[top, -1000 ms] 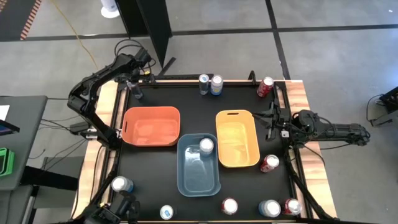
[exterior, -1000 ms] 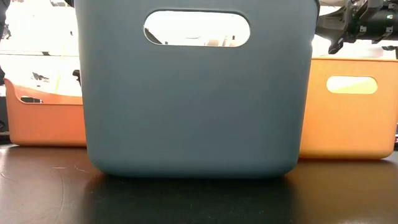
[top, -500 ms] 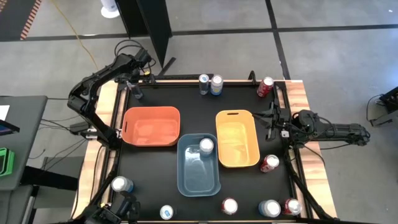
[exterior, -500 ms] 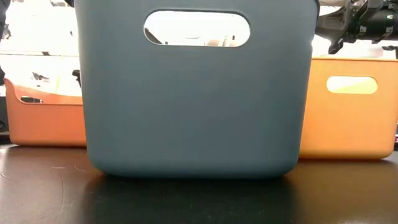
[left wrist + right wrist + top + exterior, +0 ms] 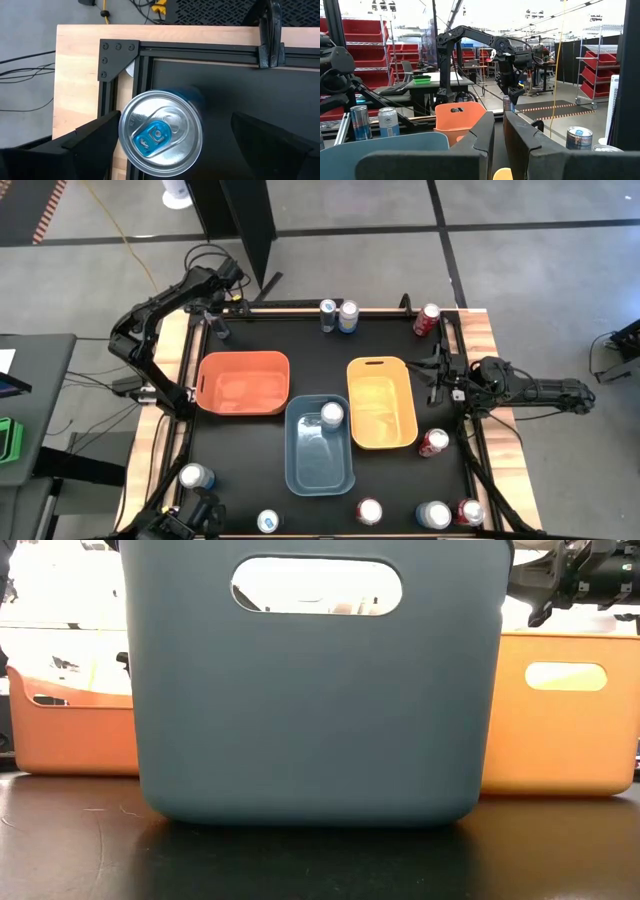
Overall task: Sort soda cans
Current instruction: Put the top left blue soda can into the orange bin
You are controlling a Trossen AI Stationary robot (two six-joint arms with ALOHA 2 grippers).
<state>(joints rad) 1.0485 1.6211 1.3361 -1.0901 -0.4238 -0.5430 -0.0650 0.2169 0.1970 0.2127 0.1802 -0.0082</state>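
My left gripper (image 5: 175,116) hovers open over the table's far left corner (image 5: 218,323), pointing down. Its fingers stand on either side of a silver-topped can with a blue tab (image 5: 161,132) that stands upright below them. My right gripper (image 5: 498,122) waits shut at the table's right edge (image 5: 433,376), level, beside the yellow bin (image 5: 381,402). One can (image 5: 332,414) stands in the blue bin (image 5: 319,450). Two cans (image 5: 338,315) stand at the far edge and a red can (image 5: 427,320) at the far right. Another red can (image 5: 433,442) and several more stand along the near edge (image 5: 433,514).
The orange bin (image 5: 243,383) sits left of the blue bin, which fills the low view (image 5: 315,690). A can (image 5: 195,477) stands just inside the near left rail. A clamp (image 5: 270,35) grips the far frame. Bare black table lies between the bins and the far edge.
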